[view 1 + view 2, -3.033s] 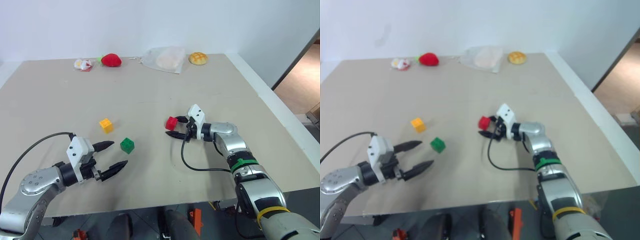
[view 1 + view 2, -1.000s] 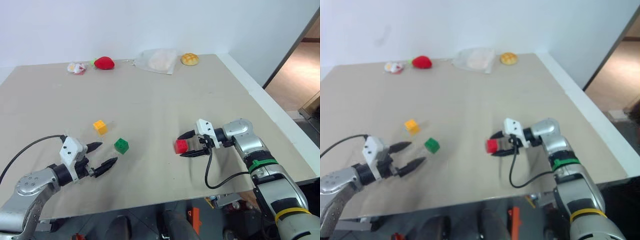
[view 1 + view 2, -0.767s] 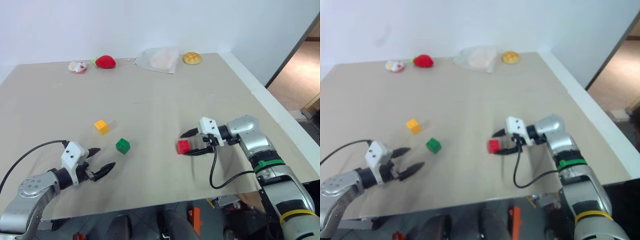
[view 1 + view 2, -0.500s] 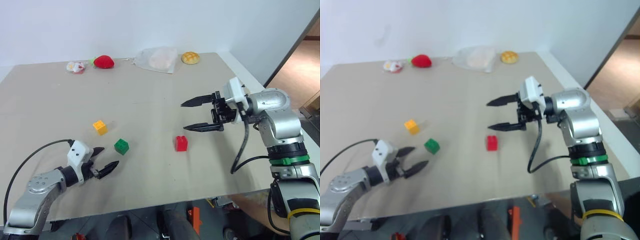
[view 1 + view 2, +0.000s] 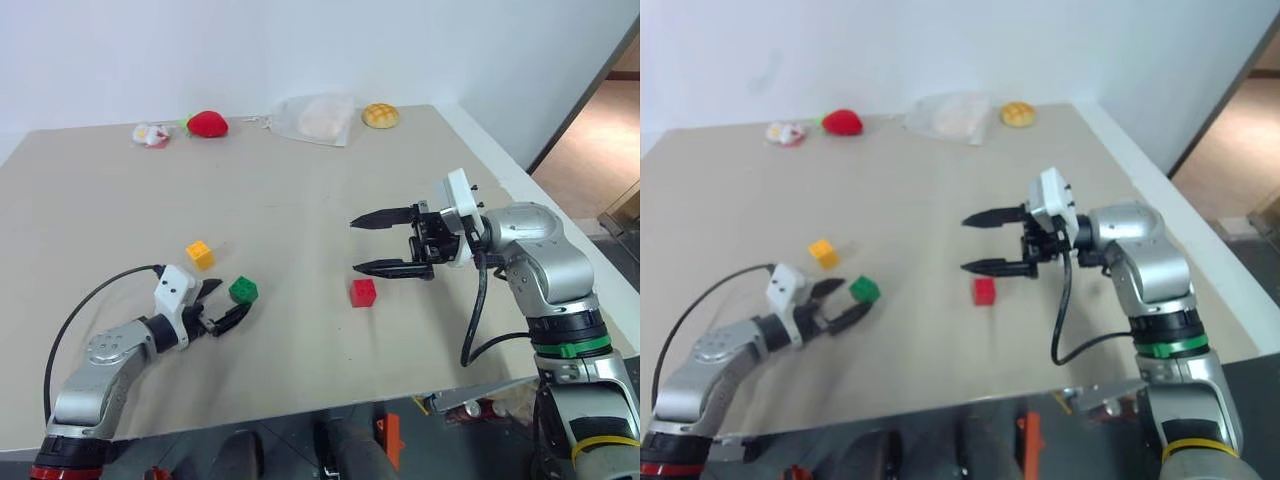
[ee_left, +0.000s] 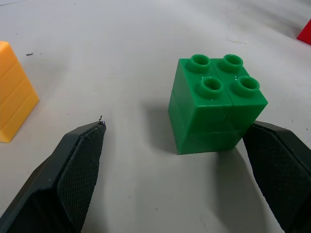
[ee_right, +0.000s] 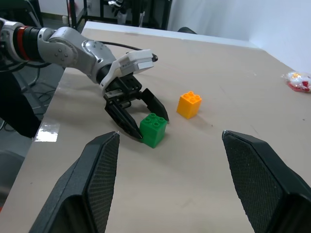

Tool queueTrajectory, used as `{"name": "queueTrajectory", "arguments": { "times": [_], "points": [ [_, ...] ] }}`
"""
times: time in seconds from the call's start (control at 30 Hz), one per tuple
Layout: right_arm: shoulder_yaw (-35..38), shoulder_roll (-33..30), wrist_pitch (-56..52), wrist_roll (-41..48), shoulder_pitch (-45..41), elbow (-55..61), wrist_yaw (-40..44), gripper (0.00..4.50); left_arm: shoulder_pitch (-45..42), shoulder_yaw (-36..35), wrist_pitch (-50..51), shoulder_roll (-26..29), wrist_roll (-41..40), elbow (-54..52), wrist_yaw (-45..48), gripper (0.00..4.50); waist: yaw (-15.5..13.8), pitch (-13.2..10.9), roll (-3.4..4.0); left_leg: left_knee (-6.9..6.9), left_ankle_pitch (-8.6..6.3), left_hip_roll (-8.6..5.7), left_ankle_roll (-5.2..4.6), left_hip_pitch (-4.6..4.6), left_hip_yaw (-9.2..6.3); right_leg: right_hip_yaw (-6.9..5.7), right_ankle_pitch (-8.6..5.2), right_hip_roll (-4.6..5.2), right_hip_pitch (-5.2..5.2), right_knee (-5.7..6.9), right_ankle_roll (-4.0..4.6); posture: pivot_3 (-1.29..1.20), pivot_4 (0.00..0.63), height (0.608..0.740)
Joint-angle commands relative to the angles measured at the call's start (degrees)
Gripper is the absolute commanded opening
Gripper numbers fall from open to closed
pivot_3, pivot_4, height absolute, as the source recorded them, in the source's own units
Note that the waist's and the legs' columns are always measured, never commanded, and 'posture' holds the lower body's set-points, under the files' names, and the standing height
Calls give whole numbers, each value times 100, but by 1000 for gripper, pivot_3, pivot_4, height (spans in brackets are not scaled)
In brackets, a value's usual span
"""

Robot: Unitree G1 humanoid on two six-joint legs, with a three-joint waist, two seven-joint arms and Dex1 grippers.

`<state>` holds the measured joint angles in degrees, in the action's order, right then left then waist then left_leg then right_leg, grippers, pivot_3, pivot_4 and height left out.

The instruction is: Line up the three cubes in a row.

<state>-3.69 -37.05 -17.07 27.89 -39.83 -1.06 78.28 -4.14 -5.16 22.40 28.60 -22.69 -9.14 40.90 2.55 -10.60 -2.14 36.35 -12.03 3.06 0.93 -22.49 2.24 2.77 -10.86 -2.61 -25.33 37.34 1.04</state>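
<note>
Robot lab: bare test table [image 5: 300,190], equipment racks [image 7: 121,12].

My three studded cubes sit upright on the table: yellow one [image 5: 200,254] farthest left, green one [image 5: 243,290] just beside it, nearer me, red one [image 5: 363,292] well apart to their right

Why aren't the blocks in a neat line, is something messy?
Nothing is broken or spilled. The red cube sits apart from the green cube and yellow-orange cube, so there is no row yet. The left gripper is open around the green one.
</note>
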Motion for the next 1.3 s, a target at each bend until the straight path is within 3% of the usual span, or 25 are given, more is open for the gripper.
{"name": "queueTrajectory", "arguments": {
  "times": [0.03, 0.27, 0.4, 0.6, 0.93, 1.3],
  "points": [
    [108, 5, 14, 87, 6, 300, -71, 3506, -65, 91, 49, -67, -33, -42, -3, 4500, -3, 0, 0, 0, 0, -1, 0, 0, -1, -1, -1, 0, 1, 0, 2, 0, 150, 740],
    [98, 16, 35, 76, 41, 330, -135, 3506, -117, 294, 155, -174, 11, -98, -9, 4500, -11, 0, 1, 8, 1, -15, -1, 0, 0, 2, -5, 12, 6, 0, 7, 0, 150, 740],
    [72, 55, 25, 75, 94, 396, -180, 3544, -230, 399, 221, -301, -30, -116, -4, 3442, -27, 1, 1, 10, 1, -25, -1, -4, 1, 3, -4, 17, 7, -1, 3, 0, 150, 740],
    [66, 73, 22, 64, 132, 426, -245, 3544, -257, 512, 253, -312, -47, -175, 84, 1331, -12, 1, 0, 8, 0, -25, 0, -4, 5, 11, 4, 16, 4, -2, -16, 0, 150, 740],
    [115, 62, -29, 98, 192, 484, -380, 3544, -858, 587, -121, -179, 301, 179, 211, 1310, -13, 0, 0, 12, 1, -24, -1, -6, -2, 9, -4, 13, 6, -2, -2, 0, 150, 740],
    [610, -733, -211, 92, 1378, 721, -457, 3544, -2298, 1561, -1395, -142, 712, 1491, 1943, 1310, -17, 0, 0, 6, -6, -30, -1, -14, 2, 9, 1, 13, 2, -7, -24, 0, 150, 740]
  ]
}}
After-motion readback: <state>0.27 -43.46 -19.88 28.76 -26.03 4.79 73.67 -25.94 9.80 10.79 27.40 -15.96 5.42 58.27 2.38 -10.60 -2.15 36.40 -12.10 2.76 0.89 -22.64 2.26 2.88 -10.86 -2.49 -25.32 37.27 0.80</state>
